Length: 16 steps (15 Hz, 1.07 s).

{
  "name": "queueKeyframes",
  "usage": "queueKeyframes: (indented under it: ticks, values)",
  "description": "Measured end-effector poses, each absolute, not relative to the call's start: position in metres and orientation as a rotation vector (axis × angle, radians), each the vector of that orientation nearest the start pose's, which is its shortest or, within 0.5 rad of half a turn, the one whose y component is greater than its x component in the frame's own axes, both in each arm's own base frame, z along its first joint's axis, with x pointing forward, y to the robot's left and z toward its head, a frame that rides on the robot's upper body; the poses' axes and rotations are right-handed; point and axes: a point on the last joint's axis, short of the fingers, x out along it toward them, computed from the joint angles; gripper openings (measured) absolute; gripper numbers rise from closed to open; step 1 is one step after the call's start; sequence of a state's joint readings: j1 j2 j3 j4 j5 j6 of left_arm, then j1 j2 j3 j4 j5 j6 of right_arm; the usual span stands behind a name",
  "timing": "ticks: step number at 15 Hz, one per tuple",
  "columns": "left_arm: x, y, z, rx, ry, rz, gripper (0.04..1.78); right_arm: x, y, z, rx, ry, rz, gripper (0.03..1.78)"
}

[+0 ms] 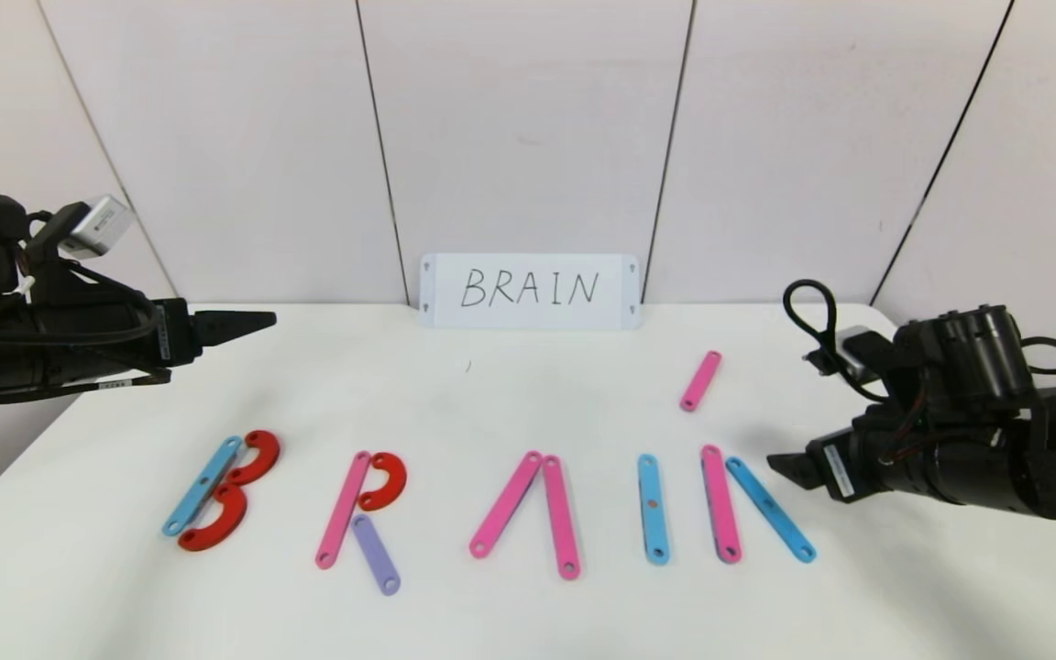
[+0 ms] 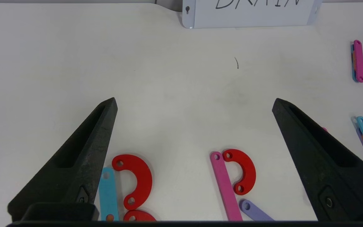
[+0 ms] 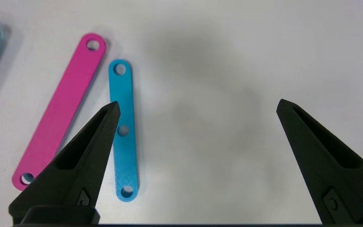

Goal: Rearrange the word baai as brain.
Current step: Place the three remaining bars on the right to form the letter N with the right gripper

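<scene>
On the white table (image 1: 528, 623) I see the word (image 1: 491, 500) laid out, left gripper (image 2: 194, 101) and right gripper (image 3: 197, 104) both spread, holding nothing.

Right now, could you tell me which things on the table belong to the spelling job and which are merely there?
Part of the job:
- the word of plastic pieces
- loose pink strip, probably the last stroke of the N
- right gripper, open beside the N
- left gripper, open
- BRAIN card

Merely there:
- table
</scene>
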State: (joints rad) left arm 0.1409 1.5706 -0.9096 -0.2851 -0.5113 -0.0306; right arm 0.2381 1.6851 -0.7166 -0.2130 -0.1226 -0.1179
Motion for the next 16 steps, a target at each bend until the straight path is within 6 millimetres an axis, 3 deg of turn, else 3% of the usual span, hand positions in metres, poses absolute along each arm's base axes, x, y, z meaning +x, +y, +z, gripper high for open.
queueKeyframes:
  ticks: [4,7,11,16]
  values:
    - [0.276,0.028,0.216,-0.151,0.364,-0.360,1.73,0.288,0.071,0.143,-0.219,0.664,0.157,1.73]
    - [0.276,0.028,0.215,-0.151,0.366,-0.360,1.73,0.316,0.092,0.151,-0.134,0.613,0.124,1.73]
    - [0.277,0.028,0.215,-0.151,0.366,-0.359,1.73,0.346,0.131,0.141,0.022,0.587,-0.040,1.73]
    - [0.277,0.028,0.215,-0.151,0.366,-0.360,1.73,0.359,0.162,0.114,0.083,0.581,-0.171,1.73]
